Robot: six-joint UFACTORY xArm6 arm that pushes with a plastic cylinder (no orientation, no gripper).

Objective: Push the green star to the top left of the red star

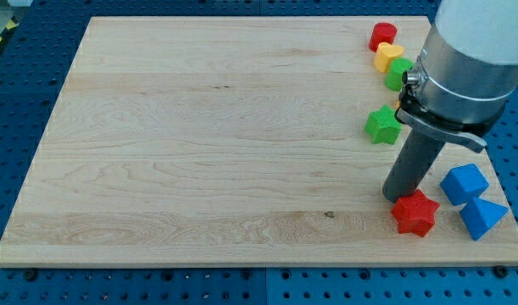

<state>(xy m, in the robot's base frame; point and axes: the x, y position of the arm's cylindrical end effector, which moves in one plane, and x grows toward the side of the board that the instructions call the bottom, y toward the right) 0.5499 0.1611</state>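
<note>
The green star (382, 124) lies near the board's right side, above and left of the red star (414, 213), which sits near the bottom right. My tip (396, 196) stands at the red star's upper left corner, touching or nearly touching it. The tip is well below the green star. The rod rises up and right to the arm's large grey body.
A red block (382, 36), a yellow block (389, 56) and a green block (399, 73) form a line at the top right. Two blue blocks (463, 183) (481, 217) sit right of the red star. The wooden board (199, 144) lies on a blue perforated table.
</note>
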